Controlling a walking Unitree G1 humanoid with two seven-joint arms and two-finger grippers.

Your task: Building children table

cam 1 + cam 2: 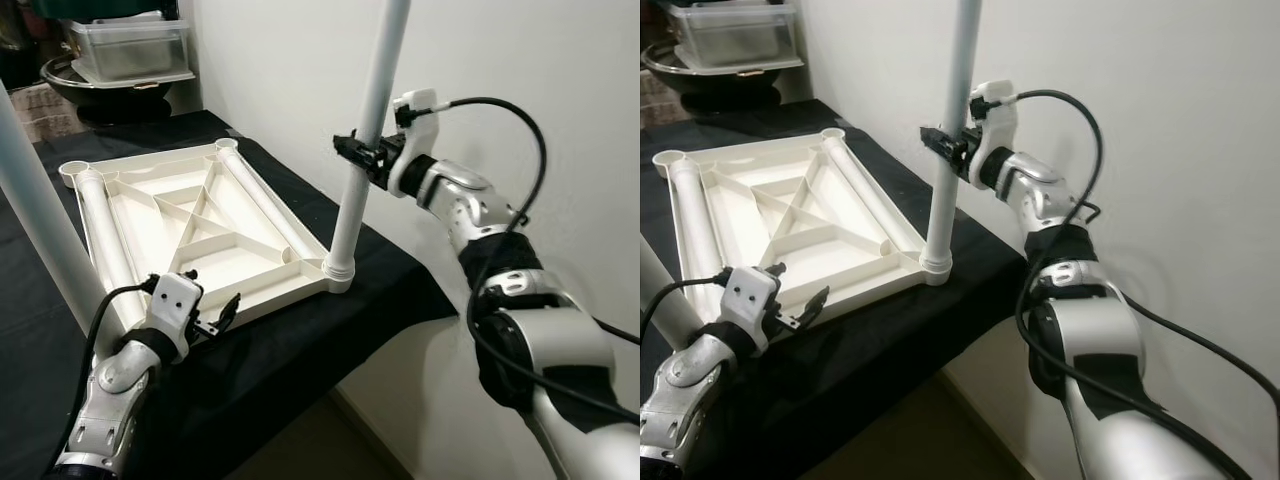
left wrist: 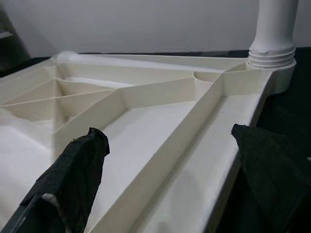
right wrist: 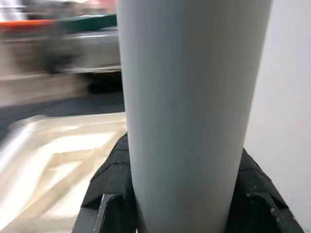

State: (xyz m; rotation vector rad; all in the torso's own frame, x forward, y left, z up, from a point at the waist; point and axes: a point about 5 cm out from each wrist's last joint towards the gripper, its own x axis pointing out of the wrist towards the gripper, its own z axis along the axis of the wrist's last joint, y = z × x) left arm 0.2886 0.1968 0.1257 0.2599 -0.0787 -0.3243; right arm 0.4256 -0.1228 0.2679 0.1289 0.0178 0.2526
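A cream plastic tabletop point(image 1: 200, 225) lies upside down on the black-covered table, ribs facing up. A white leg point(image 1: 365, 140) stands upright in its near right corner socket point(image 1: 337, 272). My right gripper point(image 1: 358, 155) is shut on that leg about halfway up; the leg point(image 3: 189, 111) sits between the black fingers point(image 3: 109, 194). Another white leg point(image 1: 40, 215) rises from the near left corner. My left gripper point(image 1: 210, 305) is open at the tabletop's near edge, its fingers point(image 2: 73, 179) either side of the rim point(image 2: 204, 165). Two more legs point(image 1: 100, 225) lie inside the tabletop.
The black cloth-covered table point(image 1: 330, 330) ends just right of the tabletop, close to a white wall point(image 1: 500, 60). At the far end stand a clear plastic bin point(image 1: 130, 45) and a dark bowl point(image 1: 110, 90).
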